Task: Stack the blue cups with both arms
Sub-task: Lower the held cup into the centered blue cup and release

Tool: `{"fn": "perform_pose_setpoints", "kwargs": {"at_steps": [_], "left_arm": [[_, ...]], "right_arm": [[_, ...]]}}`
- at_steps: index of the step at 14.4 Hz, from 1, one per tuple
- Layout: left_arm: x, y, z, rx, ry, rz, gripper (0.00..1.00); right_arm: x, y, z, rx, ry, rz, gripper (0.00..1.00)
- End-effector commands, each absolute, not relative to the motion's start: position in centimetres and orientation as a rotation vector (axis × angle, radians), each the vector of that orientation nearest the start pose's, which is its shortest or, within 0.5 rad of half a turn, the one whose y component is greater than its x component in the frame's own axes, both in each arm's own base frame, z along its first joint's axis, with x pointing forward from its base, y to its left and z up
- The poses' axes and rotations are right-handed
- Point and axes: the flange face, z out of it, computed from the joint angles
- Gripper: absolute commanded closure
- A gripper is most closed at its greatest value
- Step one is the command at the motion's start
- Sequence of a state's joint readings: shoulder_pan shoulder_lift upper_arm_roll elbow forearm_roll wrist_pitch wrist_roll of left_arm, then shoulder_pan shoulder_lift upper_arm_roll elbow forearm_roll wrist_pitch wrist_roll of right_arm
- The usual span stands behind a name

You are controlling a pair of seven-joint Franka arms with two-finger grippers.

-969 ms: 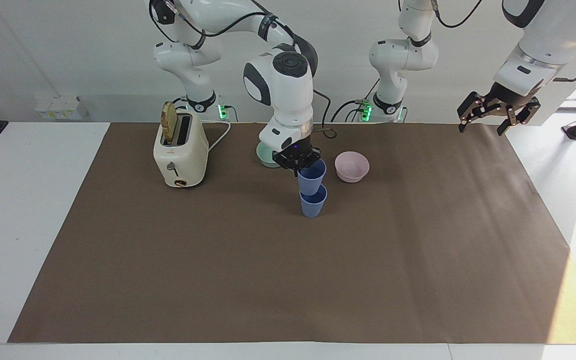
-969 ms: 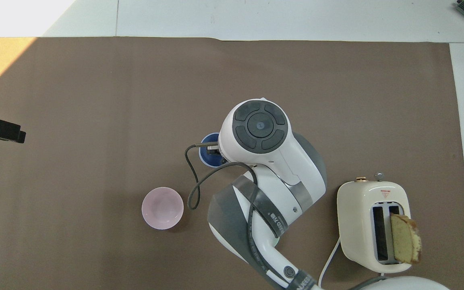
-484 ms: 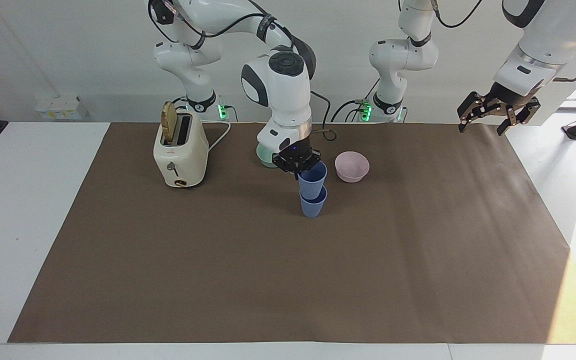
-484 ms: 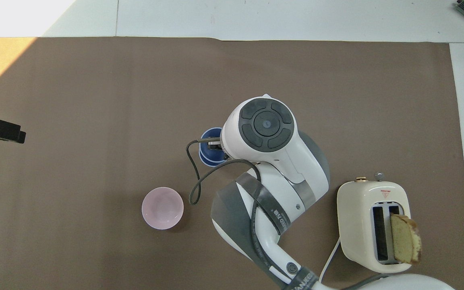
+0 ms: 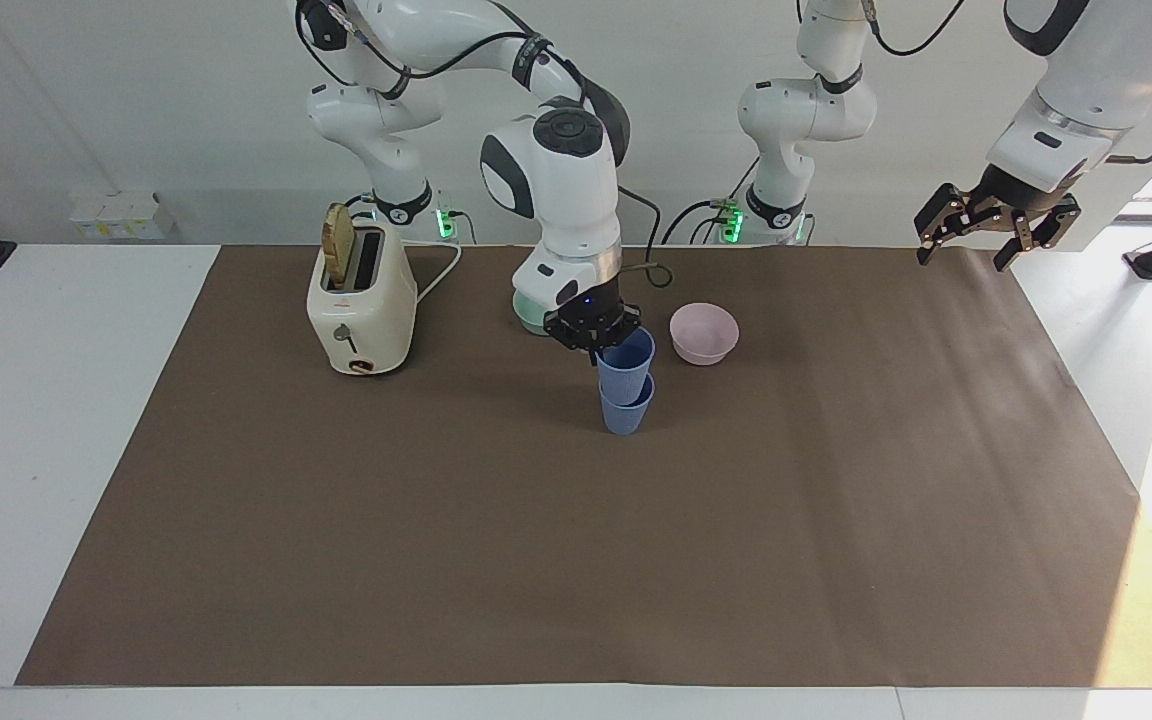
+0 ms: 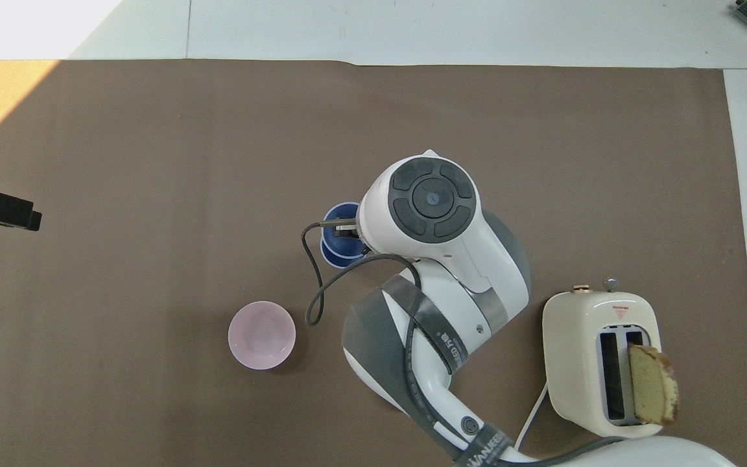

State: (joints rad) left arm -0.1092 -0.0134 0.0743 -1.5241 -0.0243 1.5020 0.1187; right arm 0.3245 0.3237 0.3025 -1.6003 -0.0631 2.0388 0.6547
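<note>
- The top blue cup (image 5: 626,359) is pinched by its rim in the right gripper (image 5: 593,331), whose fingertips are pressed on the rim's wall.
- This cup is partly pushed down into the bottom blue cup (image 5: 626,410), which stands on the brown mat (image 5: 576,560) near the middle of the table.
- The left gripper (image 5: 986,222) is held up in the air over the mat's corner at the left arm's end, with its fingers spread and nothing in them. That arm waits.
- A pink bowl (image 5: 704,332) is seen just beside the cups, and a teal bowl (image 5: 533,312) is half hidden by the right arm. A toaster (image 5: 360,305) with a slice of bread (image 5: 339,244) stands toward the right arm's end.
- What could go wrong: the top cup looks a little tilted, so it may get stuck crooked if it is pushed harder.
- The bottom cup could be tipped or slid, since it is held by nothing.
- If the top cup is let go too soon, it may lean or pop out.
- What is changed from a second ago: the top cup is moved a little away from the robots' edge, but not lower. The left gripper is unchanged.
</note>
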Motion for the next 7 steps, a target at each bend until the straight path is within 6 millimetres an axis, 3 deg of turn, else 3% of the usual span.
{"fn": "perform_pose_setpoints", "kwargs": {"at_steps": [1,5,6,7], "left_arm": [[54.11,-1.69,65.3,-3.146,0.248,0.021,0.0],[54.11,-1.69,65.3,-3.146,0.248,0.021,0.0],[54.11,-1.69,65.3,-3.146,0.248,0.021,0.0],[54.11,-1.69,65.3,-3.146,0.248,0.021,0.0]], "right_arm": [[55.73,37.01,44.96,-3.024,0.0,-0.12,1.0],[55.67,36.99,44.8,-3.025,0.001,-0.113,1.0],[55.64,36.98,44.72,-3.026,0.003,-0.111,0.47],[55.58,36.96,44.67,-3.028,0.003,-0.109,0.0]]}}
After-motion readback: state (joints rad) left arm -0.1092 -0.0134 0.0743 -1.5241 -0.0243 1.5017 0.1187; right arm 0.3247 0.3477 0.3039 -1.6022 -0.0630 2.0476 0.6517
